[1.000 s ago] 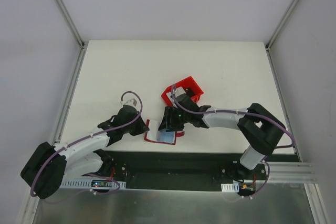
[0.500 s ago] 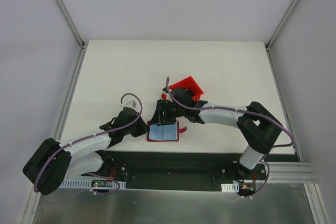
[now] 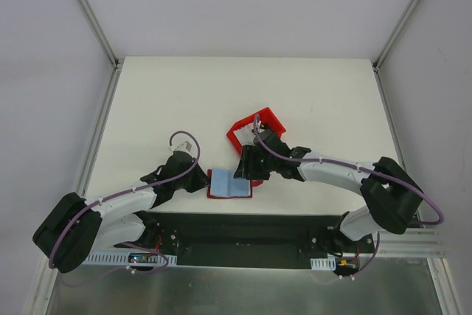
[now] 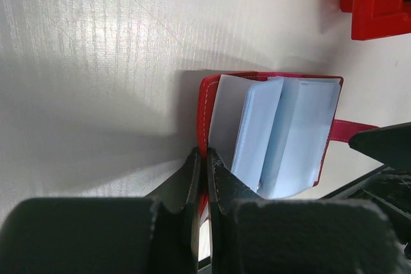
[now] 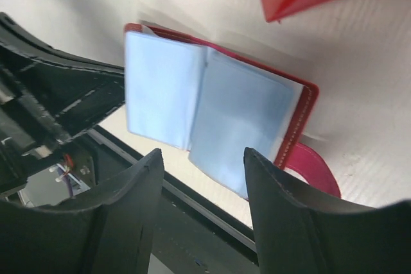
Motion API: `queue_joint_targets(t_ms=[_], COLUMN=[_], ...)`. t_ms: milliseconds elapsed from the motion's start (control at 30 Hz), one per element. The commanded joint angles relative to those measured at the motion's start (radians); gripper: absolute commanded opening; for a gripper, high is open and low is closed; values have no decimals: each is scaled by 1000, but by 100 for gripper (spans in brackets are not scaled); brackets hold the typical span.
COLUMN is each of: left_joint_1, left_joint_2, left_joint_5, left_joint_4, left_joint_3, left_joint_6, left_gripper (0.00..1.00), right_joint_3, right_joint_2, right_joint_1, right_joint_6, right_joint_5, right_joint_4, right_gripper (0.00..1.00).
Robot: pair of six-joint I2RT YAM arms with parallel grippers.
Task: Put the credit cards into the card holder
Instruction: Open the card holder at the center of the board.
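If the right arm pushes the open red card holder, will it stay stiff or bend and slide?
Probably floppy: on the card holder the pale pockets fan up loosely. It would likely slide little, since the left fingers pinch its red cover. Thin, so probably light.

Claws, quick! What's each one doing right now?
Left claw: closed, pinching the card holder edge.
Right claw: open, holding nothing.
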Motion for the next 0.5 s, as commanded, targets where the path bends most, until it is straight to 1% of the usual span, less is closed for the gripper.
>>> queue_joint_targets(t_ms=[0, 200, 467], left_joint_1=[-1, -1, -1], left_joint_2=[14, 18, 12], left_joint_5=[-6, -2, 3], left_joint_4=[-2, 1, 2], left_joint_3=[-10, -7, -7], left_joint_6=[5, 12, 21], left_gripper=[0, 0, 0], right_joint_3=[-9, -9, -18], right_joint_2=[16, 60, 97], right_joint_1=[-5, -5, -5], right_joint_6=[17, 27, 39], right_joint_5=[38, 13, 42], right_joint_4=[-40, -30, -62], right_gripper=[56, 56, 56])
